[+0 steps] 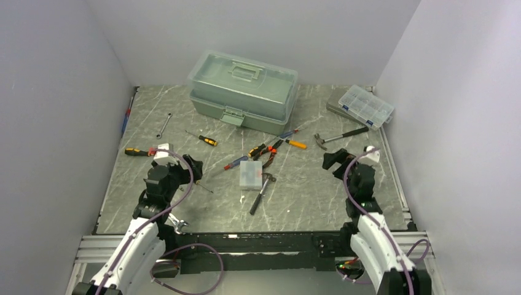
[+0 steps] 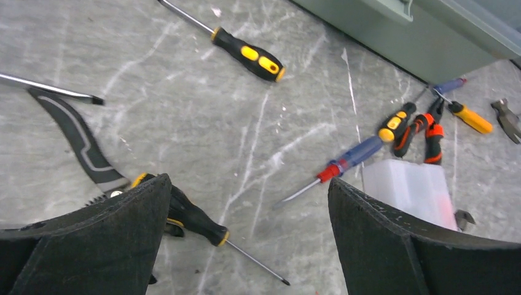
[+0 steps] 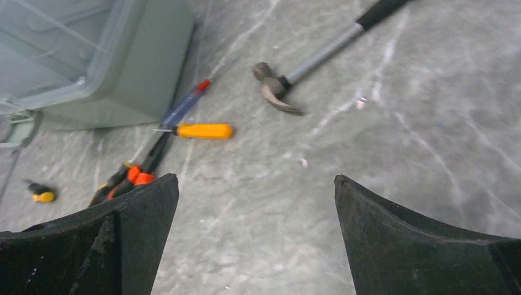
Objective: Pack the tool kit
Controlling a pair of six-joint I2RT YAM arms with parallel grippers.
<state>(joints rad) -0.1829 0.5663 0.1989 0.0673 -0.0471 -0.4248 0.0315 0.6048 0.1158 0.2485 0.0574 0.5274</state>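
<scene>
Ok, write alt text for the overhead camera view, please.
A closed sage-green toolbox sits at the back of a marbled table, with screwdrivers, pliers, hammers and a wrench scattered in front. The left gripper and right gripper hang open and empty.

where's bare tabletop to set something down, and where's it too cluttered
Barest: the stretch between the small clear case, the right-hand hammer and the right fingers. Also bare behind the wrench, left of the tool kit. Crowded just in front of the tool kit, where pliers and screwdrivers cluster.

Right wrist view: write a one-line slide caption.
Open right end effector overlooking hammer, orange screwdriver and closed tool kit.
</scene>
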